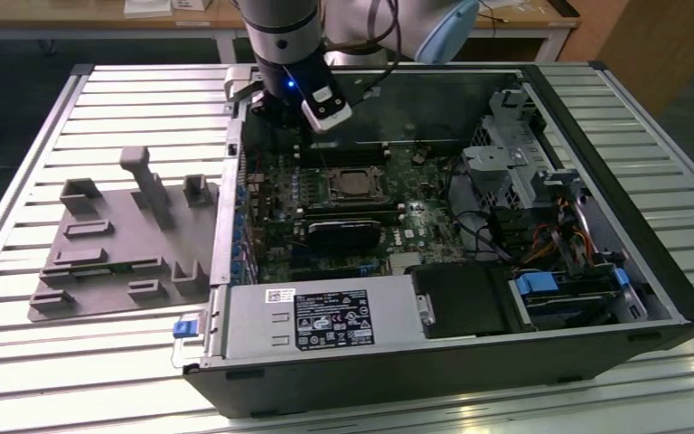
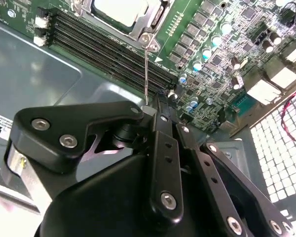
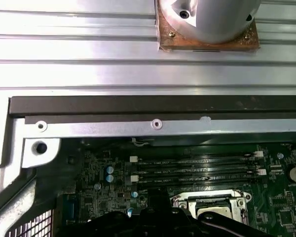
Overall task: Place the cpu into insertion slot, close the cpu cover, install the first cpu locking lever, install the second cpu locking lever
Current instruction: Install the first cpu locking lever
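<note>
The cpu (image 1: 352, 183), its silver top up, lies in the insertion slot (image 1: 326, 184) on the green board; its pale top (image 2: 121, 10) also shows in the second wrist view. The silvery cpu cover (image 2: 155, 17) lies down around it. A thin wire locking lever (image 2: 146, 74) runs from the socket's corner up to my gripper (image 2: 157, 106). The black fingers (image 2: 160, 148) are pressed together, and the lever's end touches their tips; whether it is pinched I cannot tell. In the exterior view my gripper (image 1: 277, 119) hangs over the board's far left corner, behind the socket (image 3: 217, 205).
The open computer case (image 1: 636, 271) lies on a slatted table. Memory slots (image 2: 108, 47) run between socket and gripper. A black card (image 1: 347, 237), the power supply (image 1: 317, 321) and a drive cage (image 1: 504, 163) surround the board. A grey parts fixture (image 1: 118, 244) sits at the exterior view's left.
</note>
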`<action>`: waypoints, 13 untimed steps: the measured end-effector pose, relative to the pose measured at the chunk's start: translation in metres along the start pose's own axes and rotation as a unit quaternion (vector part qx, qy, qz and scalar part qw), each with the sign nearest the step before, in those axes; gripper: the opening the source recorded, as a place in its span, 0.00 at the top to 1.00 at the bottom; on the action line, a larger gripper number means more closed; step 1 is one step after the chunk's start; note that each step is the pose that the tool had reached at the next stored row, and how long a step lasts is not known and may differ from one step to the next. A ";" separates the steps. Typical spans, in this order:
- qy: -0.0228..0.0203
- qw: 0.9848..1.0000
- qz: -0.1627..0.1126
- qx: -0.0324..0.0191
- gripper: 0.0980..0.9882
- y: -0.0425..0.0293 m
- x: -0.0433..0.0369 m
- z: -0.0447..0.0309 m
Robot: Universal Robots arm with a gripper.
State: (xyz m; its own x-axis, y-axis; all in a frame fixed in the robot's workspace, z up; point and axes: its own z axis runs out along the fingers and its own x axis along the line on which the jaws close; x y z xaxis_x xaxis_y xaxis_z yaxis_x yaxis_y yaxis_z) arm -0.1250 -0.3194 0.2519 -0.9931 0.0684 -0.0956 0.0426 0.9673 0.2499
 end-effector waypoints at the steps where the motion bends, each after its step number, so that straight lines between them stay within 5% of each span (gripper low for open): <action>1: 0.000 1.000 0.000 0.000 1.00 0.0000 -0.0005 0.0003; 13: 0.000 1.000 0.000 0.000 1.00 0.0004 -0.0189 0.0036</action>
State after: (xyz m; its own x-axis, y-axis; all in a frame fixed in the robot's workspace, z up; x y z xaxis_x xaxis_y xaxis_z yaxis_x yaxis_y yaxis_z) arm -0.1059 -0.3194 0.2503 -0.9931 0.0684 -0.0957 0.0425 0.9673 0.2501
